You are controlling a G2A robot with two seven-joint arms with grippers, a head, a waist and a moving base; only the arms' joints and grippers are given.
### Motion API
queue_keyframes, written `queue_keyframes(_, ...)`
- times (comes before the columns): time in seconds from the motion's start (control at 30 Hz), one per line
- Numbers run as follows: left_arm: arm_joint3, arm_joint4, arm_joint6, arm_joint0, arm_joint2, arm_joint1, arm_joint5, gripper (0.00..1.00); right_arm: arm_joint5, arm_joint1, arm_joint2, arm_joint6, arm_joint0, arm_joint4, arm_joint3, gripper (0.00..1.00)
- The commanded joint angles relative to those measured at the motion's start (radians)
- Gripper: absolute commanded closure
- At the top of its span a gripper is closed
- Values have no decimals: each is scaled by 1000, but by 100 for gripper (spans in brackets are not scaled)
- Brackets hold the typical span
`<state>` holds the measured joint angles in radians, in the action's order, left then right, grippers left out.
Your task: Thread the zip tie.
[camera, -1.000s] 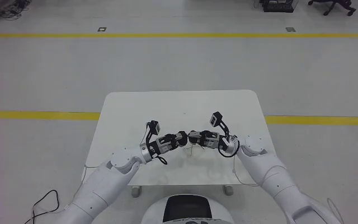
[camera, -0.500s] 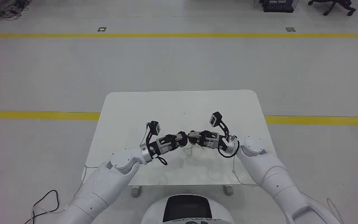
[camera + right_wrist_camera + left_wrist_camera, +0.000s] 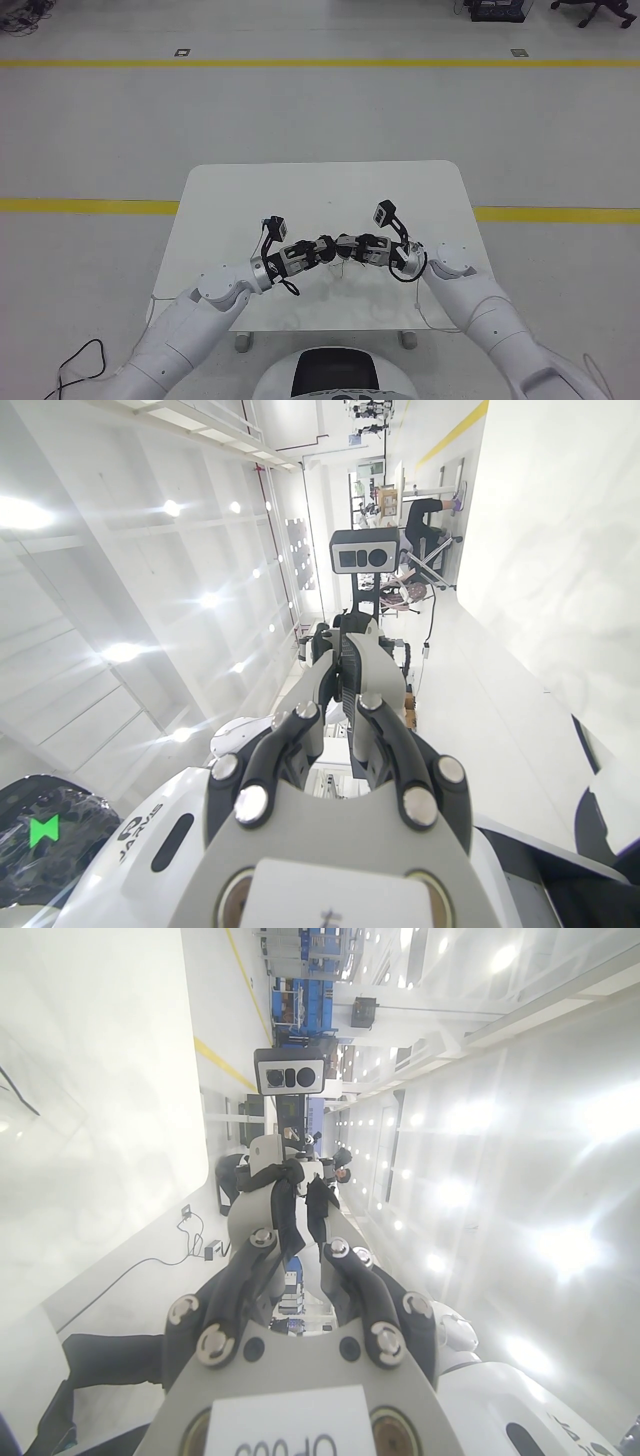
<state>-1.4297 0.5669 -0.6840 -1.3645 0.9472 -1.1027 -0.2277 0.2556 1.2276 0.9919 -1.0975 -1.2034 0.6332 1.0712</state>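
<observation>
Met tip to tip above the worktop's (image 3: 230, 200) near half: left end effector (image 3: 331, 247), grip impossible to tell, and right end effector (image 3: 348, 246), pressed together. Too thin to make out at that meeting point: zip tie.

One white desk (image 3: 400, 180). Above the desk are two arms, a left arm (image 3: 215, 290) and a right arm (image 3: 465, 270), each with one set of jaws. Off the desk run two yellow floor lines (image 3: 300, 63).
</observation>
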Motion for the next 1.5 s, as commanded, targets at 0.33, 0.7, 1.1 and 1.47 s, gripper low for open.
queue_keyframes(0.33,3,-5,-4,4,-4,0,5,96,2,3,0,0,0,0,-2,100)
queue_keyframes(0.7,6,-3,-6,5,-6,-1,3,100,-1,5,0,-1,1,-3,-3,100)
queue_keyframes(1.1,9,12,-4,4,7,1,-4,100,-2,3,18,12,-3,2,-4,0)
queue_keyframes(1.47,19,14,6,4,20,3,-8,100,2,-2,42,34,-16,2,8,0)
